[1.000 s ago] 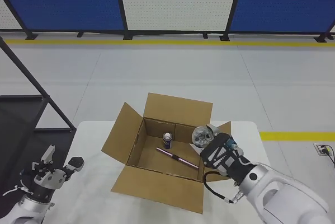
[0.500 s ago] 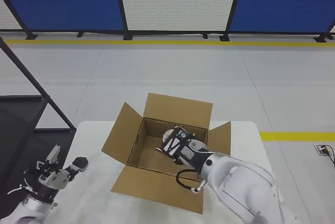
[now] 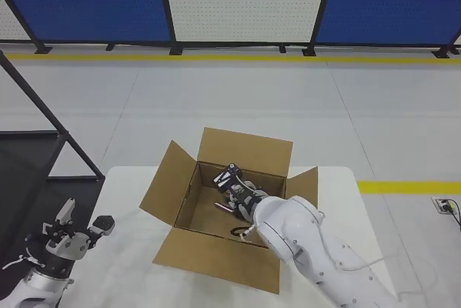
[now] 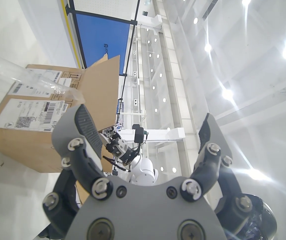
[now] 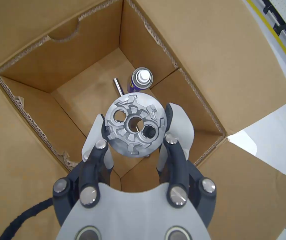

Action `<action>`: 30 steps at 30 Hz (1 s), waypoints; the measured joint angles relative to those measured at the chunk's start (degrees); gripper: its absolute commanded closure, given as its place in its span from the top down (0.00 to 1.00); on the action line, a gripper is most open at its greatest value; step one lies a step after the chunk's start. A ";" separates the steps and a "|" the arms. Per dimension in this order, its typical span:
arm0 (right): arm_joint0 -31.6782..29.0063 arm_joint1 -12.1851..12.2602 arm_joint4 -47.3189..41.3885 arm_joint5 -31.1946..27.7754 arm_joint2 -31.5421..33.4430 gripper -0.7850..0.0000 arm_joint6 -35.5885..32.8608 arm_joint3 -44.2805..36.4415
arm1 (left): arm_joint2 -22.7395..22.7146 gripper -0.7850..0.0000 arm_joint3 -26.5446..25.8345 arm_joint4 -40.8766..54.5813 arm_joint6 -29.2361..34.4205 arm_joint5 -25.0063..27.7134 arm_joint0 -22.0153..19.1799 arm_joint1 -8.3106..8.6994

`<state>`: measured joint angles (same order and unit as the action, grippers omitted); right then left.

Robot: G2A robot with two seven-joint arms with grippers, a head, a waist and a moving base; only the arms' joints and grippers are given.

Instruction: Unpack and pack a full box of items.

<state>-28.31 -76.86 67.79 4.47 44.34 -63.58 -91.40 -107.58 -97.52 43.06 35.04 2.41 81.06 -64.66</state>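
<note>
We log right pincer (image 5: pixel 135 116) pinching metal disc (image 5: pixel 130 139) over open box (image 5: pixel 83 38), spray can (image 5: pixel 142 78) upright in corner beneath, rod (image 5: pixel 118 86) just beside, barcode labels (image 4: pixel 30 116) on box side, left pincer (image 4: pixel 145 118) spread, well apart.

I count one open brown cardboard box (image 5: pixel 208 51) under my right gripper (image 5: pixel 134 116). One round silver metal disc with cut-outs (image 5: pixel 130 138) sits between its fingers (image 5: pixel 180 123). Beyond them, inside: one blue spray can with white cap (image 5: pixel 142 78), one slim metal rod (image 5: pixel 118 86).

right gripper (image 5: pixel 135 123) clamps a metal disc (image 5: pixel 129 143) — left gripper (image 4: pixel 145 121) gapes wide, tilted upward.
</note>
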 measured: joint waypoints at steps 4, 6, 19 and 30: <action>-0.03 0.01 0.04 0.03 0.03 0.00 0.67 -0.07 | 0.18 1.00 -0.01 -0.22 -0.32 -0.19 -0.42 0.04; -0.03 0.01 0.04 0.04 0.03 0.00 0.62 -0.07 | 0.38 1.00 -0.07 -0.40 -0.44 -0.36 -0.58 0.06; 2.34 -2.44 -7.73 5.26 0.33 0.00 3.46 10.22 | 0.90 1.00 -0.73 -0.35 -0.40 0.03 -0.38 0.10; 5.89 -7.66 -16.78 15.41 -3.19 0.00 12.98 26.37 | 0.96 1.00 -0.68 0.18 -1.16 0.28 -0.60 0.09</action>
<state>-22.42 -84.52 51.01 19.88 41.14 -50.60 -65.04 -106.62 -98.20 43.24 33.87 2.69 80.46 -64.57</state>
